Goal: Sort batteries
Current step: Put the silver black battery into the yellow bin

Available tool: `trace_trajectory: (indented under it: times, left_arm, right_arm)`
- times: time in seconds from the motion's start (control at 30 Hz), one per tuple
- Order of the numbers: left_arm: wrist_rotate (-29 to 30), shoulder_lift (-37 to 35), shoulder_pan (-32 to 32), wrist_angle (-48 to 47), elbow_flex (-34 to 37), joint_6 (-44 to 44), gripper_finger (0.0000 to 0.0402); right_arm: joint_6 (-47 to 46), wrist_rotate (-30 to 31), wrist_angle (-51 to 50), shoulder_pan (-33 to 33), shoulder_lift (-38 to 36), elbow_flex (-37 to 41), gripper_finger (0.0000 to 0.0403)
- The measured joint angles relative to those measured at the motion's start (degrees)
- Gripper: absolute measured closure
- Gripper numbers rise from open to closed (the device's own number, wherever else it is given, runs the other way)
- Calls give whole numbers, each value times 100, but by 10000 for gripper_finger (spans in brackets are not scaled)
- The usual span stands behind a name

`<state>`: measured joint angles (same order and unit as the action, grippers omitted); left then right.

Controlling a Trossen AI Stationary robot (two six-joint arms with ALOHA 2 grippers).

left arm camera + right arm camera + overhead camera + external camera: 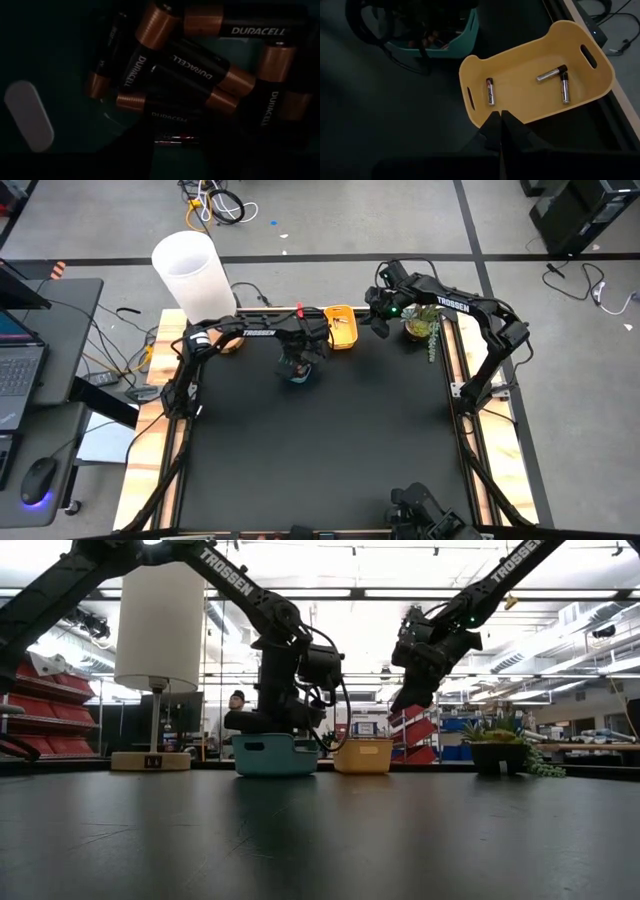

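My left claw is down in the teal bin over black batteries; grip state unreadable. My right claw, pressed together, hovers by the yellow bin at the bench's far edge.

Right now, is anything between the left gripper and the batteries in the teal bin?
Nothing visible: the left gripper is down in the teal bin, its wrist view looking straight onto the piled batteries. The right gripper hangs clear, near the yellow bin.

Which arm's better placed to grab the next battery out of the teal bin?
Left. The left gripper is already down in the teal bin, its wrist view filled with black-and-copper batteries. The right gripper hangs shut above the yellow bin.
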<state>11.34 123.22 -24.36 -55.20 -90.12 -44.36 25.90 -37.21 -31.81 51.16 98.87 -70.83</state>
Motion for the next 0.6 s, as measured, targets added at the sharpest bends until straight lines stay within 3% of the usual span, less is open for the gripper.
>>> trace_trajectory:
  times: [0.33,0.6]
  left_arm:
    - [230,45,84,-330,-285,333,257]
    - [406,48,276,-418,-622,-8,181]
  right_arm:
    - [19,0,14,0,-2,0,402]
    - [112,0,4,0,-2,0,402]
